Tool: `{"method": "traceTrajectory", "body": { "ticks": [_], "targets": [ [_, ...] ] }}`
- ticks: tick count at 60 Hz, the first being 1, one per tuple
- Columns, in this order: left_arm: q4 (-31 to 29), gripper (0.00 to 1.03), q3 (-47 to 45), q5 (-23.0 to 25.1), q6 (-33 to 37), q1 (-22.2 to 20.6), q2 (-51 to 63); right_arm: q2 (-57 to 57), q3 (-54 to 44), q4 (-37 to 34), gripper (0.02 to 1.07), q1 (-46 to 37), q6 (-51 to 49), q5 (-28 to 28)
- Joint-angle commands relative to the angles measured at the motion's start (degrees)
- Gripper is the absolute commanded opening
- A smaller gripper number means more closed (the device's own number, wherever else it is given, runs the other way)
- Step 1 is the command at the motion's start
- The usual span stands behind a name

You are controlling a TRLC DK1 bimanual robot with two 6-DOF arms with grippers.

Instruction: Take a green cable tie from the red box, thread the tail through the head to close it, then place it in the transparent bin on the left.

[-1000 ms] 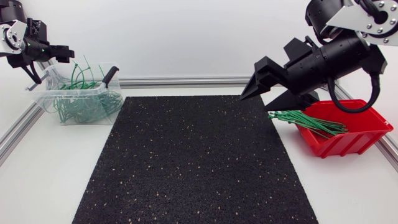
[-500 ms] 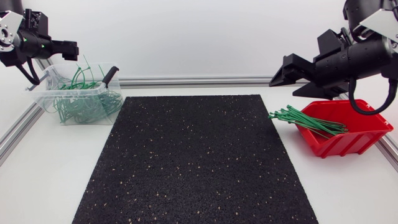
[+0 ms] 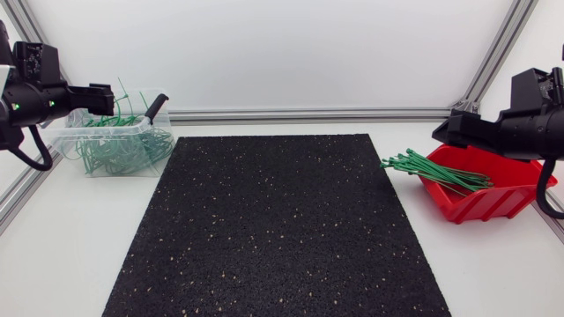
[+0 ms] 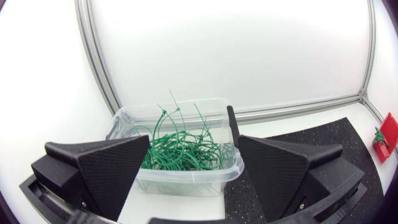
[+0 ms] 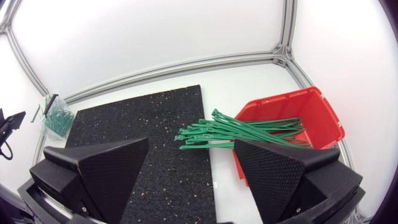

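Note:
The transparent bin (image 3: pixel 113 134) at the back left holds several closed green ties (image 3: pixel 119 148). My left gripper (image 3: pixel 99 89) hovers just left of it, open and empty; in the left wrist view the bin (image 4: pixel 177 177) and its ties (image 4: pixel 180 146) lie ahead of the gripper (image 4: pixel 193 171). The red box (image 3: pixel 493 192) sits at the right with straight green cable ties (image 3: pixel 427 169) sticking out over its left rim. My right gripper (image 3: pixel 445 130) hangs open and empty above the box's back left. In the right wrist view the box (image 5: pixel 320 112) and ties (image 5: pixel 239 130) lie ahead of the gripper (image 5: pixel 193 171).
A black speckled mat (image 3: pixel 273 224) covers the middle of the table. A short black piece (image 3: pixel 157 106) leans on the bin's right rim. Aluminium rails (image 3: pixel 308 114) frame the back and sides of the table.
My right arm has pulled back from over the mat's right edge toward the right side, above the red box. My left gripper has shifted slightly lower beside the bin.

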Motion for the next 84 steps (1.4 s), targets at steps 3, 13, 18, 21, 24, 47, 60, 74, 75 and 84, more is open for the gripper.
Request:
{"method": "traceTrajectory", "body": {
  "ticks": [3,13,18,21,24,47,60,74,75,84],
  "targets": [
    [1.7,1.0,-5.6,1.0,-1.6,-0.3,-4.3,-4.8,-5.0,2.6,1.02,0.2,-2.7,2.5],
    [3.2,1.0,-12.4,3.9,-2.9,0.2,-10.1,-11.3,-10.8,7.2,1.02,1.6,-4.9,6.8],
    [3.2,1.0,-15.0,4.0,-3.1,0.0,-12.4,-14.0,-13.3,9.5,1.02,2.0,-5.9,8.5],
    [3.1,1.0,-16.3,4.0,-3.2,0.0,-13.5,-15.0,-14.2,9.9,1.02,2.0,-6.3,8.6],
    [3.2,1.0,-18.3,4.1,-3.5,-0.2,-14.9,-16.1,-15.3,10.4,1.02,2.0,-6.3,8.7],
    [4.3,1.0,-29.3,5.4,-4.9,1.3,-25.7,-27.9,-25.9,14.9,1.02,2.8,-8.0,10.5],
    [5.0,0.99,-34.3,7.0,-5.3,2.9,-31.0,-35.2,-31.6,17.7,1.02,3.1,-8.1,10.2],
    [7.5,0.99,-39.8,7.1,-6.8,2.6,-36.8,-42.0,-37.3,21.1,1.02,3.6,-7.9,9.6],
    [7.6,0.99,-40.2,7.1,-6.8,2.6,-37.3,-42.5,-37.7,21.4,1.02,3.6,-7.9,9.5],
    [7.4,0.99,-44.1,7.1,-6.8,2.3,-43.2,-46.8,-41.4,23.5,1.02,3.9,-7.8,9.1]
  ]
}}
